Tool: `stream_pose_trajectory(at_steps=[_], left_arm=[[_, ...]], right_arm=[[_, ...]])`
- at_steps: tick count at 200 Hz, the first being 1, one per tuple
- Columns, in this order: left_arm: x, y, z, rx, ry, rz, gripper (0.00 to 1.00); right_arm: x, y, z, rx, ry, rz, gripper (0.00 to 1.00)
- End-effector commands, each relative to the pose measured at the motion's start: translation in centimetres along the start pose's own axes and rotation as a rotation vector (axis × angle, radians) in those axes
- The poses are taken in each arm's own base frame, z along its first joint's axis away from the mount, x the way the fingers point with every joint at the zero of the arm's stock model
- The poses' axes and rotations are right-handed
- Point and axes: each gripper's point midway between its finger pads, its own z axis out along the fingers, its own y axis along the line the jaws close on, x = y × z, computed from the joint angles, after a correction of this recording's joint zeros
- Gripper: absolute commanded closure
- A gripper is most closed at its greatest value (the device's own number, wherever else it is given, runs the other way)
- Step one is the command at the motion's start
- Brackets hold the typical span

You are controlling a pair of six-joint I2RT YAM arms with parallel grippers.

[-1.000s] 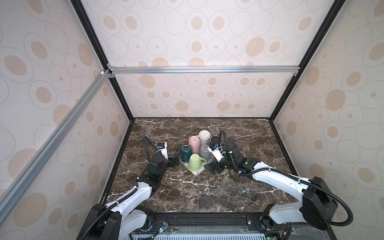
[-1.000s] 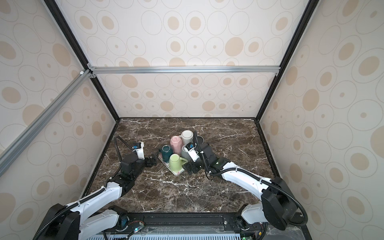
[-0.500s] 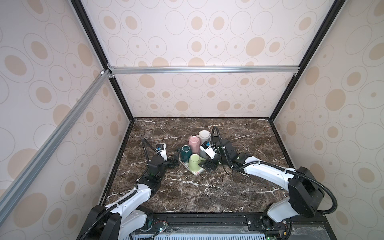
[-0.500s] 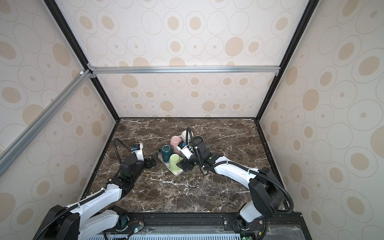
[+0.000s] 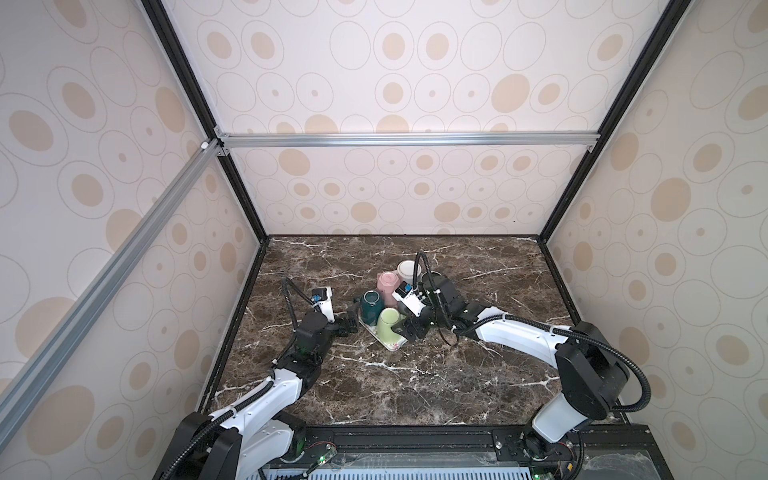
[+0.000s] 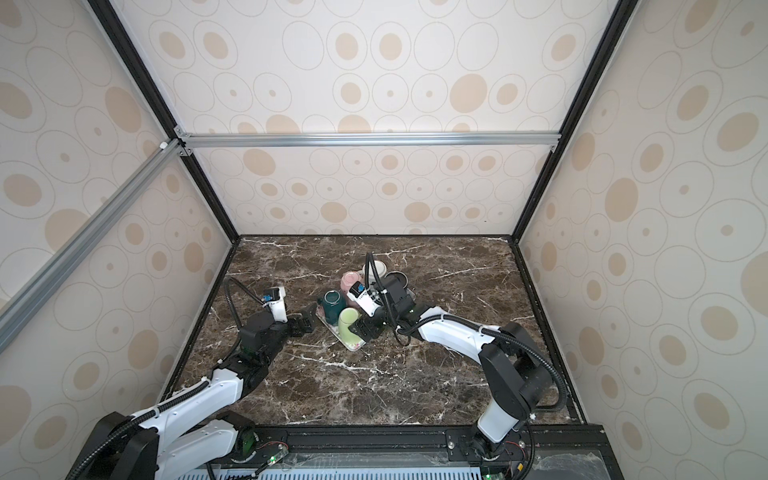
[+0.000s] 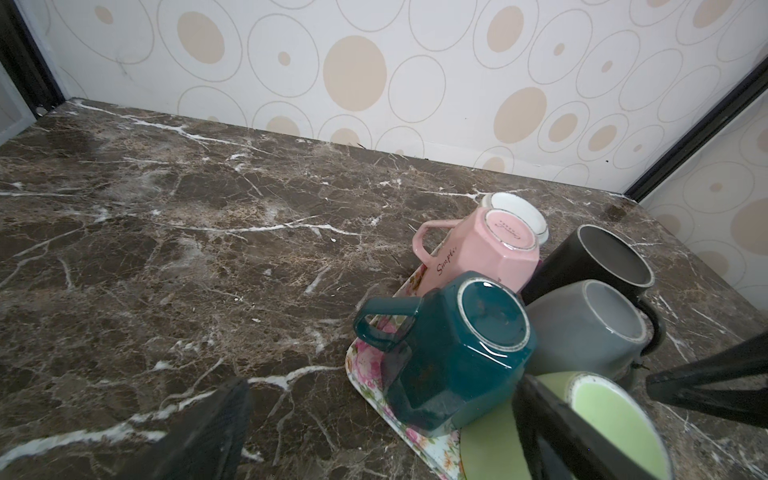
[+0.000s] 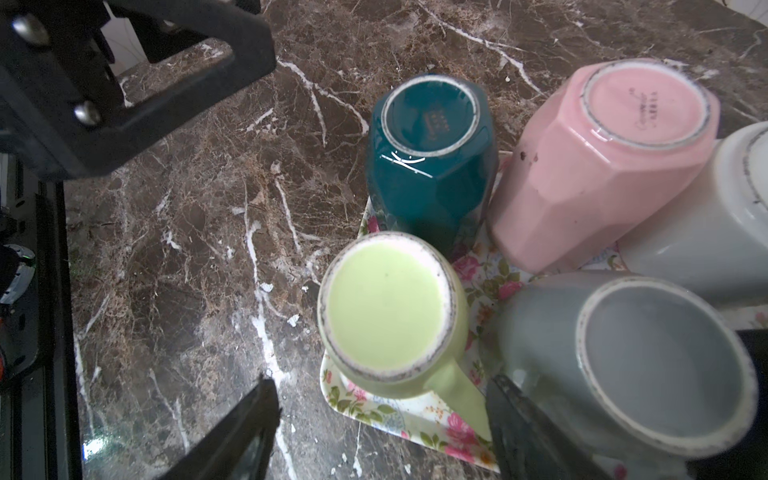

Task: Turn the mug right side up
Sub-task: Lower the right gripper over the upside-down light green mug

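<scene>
green mug (image 8: 386, 307) at tray (image 8: 374, 411) corner

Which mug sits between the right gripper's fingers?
The light green mug, its handle in the gap of the open right gripper; the teal mug, pink mug, grey mug and white mug lie outside it.

1. A tray (image 5: 394, 344) lies askew on the counter (image 5: 415, 382), left of its middle, roughly midway between the front and back edges.
2. The front mug (image 5: 388, 322) stands on the tray's front end, with the left mug (image 5: 372, 305) just behind and left of it.
3. The third mug (image 5: 387, 282) stands behind the left mug, and the rear mug (image 5: 407, 269) is right behind that.
4. The right mug (image 8: 623, 353) stands just right of the front mug, with the outer mug (image 7: 590, 257) behind it.
5. The left gripper (image 5: 352, 318) sits just left of the tray. The right gripper (image 5: 407, 330) hangs at the front mug's right side, jaws apart either side of its handle.
</scene>
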Motion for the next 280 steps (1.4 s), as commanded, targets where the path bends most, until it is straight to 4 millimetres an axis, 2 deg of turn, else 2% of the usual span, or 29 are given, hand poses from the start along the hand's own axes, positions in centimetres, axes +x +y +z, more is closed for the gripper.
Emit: stream_pose_trajectory(at_steps=[1,43,67,100,128,143,167,194,243,280], left_arm=[[-0.4,-0.6,0.2,0.021,-0.011,-0.019,0.01],[-0.2,-0.5,0.3,0.016,-0.005,-0.016,0.02],[-0.1,-0.4,0.4,0.011,-0.003,-0.014,0.02],[0.1,-0.3,0.4,0.009,0.002,-0.015,0.02],[0.2,-0.4,0.6,0.011,0.008,-0.018,0.02],[0.3,-0.3,0.6,0.008,0.010,-0.033,0.02],[0.6,-0.6,0.8,0.025,0.017,-0.037,0.02],[0.9,-0.6,1.1,0.022,0.033,-0.032,0.02],[1.2,-0.6,1.3,0.019,0.045,-0.025,0.02],[1.3,-0.6,1.4,0.020,0.050,-0.026,0.02]], right_arm=[[0.1,0.1,0.5,-0.011,0.026,-0.026,0.20],[1.6,-0.4,1.0,0.007,0.089,-0.058,0.25],[2.5,-0.8,0.9,0.024,0.149,-0.095,0.32],[3.4,-2.0,0.7,0.084,0.232,-0.159,0.33],[3.2,-3.0,1.1,0.122,0.245,-0.195,0.33],[3.1,-3.3,1.5,0.124,0.268,-0.200,0.37],[3.1,-3.4,1.9,0.121,0.324,-0.215,0.43],[3.0,-3.2,2.3,0.098,0.332,-0.239,0.44],[2.2,-3.4,2.5,0.094,0.335,-0.305,0.43],[2.1,-3.7,2.7,0.087,0.362,-0.367,0.38]])
